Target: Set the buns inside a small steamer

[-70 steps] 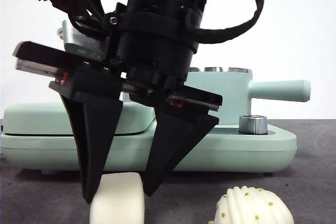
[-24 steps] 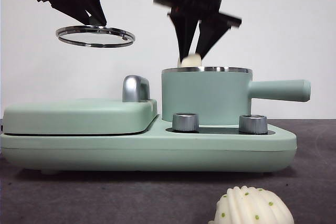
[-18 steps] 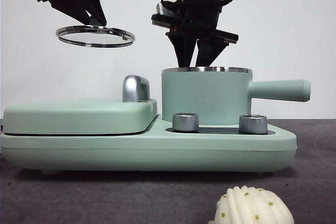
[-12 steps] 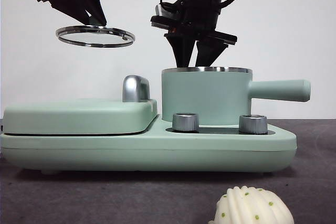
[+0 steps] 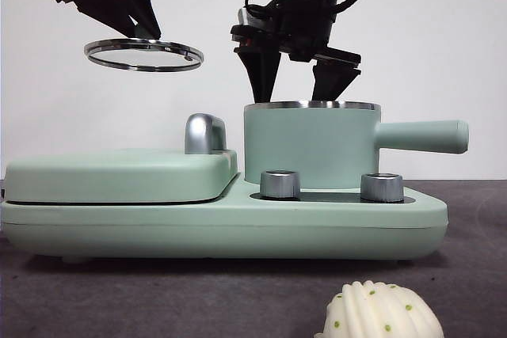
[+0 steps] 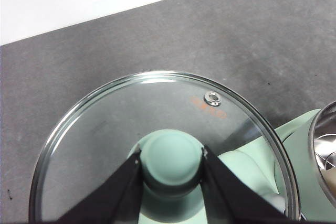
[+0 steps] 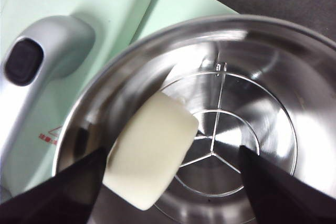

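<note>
Dark surface: your right pincer [image 5: 297, 85] has just spread over the small steamer [image 5: 309, 144], dropping the smooth bun [image 7: 152, 148] inside; left pincer [image 6: 172, 169] pinches the lid [image 6: 105, 145]; ribbed bun [image 5: 380, 313] remains.

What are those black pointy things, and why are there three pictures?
They are a robot's two arms. Each ends in a pinching tool with two black jaws. One picture looks level across the table; the other two come from small cameras on the arms' wrists.

The left tool pinches the green knob of the glass lid and holds it up in the air. The right tool is over the small steamer, a mint green pot. Its jaws are open, and the smooth bun lies inside the pot, leaning on the shiny wall.

The ribbed bun with green dots sits on the dark table, in front of the green cooker that the pot stands on.
</note>
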Robot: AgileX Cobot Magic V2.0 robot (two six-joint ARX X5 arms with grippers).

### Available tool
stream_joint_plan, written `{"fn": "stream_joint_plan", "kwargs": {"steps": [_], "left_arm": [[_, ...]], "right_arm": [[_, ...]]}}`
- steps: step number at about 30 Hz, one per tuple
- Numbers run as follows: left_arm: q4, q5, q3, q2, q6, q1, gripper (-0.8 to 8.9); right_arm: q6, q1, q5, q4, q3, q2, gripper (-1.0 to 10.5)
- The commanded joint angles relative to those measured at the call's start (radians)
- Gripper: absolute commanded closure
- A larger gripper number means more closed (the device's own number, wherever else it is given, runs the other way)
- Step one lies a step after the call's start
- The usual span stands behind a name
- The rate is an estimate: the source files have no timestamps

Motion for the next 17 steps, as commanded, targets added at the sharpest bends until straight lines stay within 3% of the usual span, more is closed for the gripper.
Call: {"fn": "stream_joint_plan", "kwargs": {"steps": [1,17], "left_arm": [[0.022,0.005,0.035,-0.011,0.010,-0.002,7.98],[0.015,0.005,0.035,-0.011,0.010,-0.002,7.98]], "right_arm": [[0.017,0.006,0.004,0.003,0.032,0.022,5.2],[0.041,0.000,0.000,-0.039,0.084,-0.055,5.2]]}}
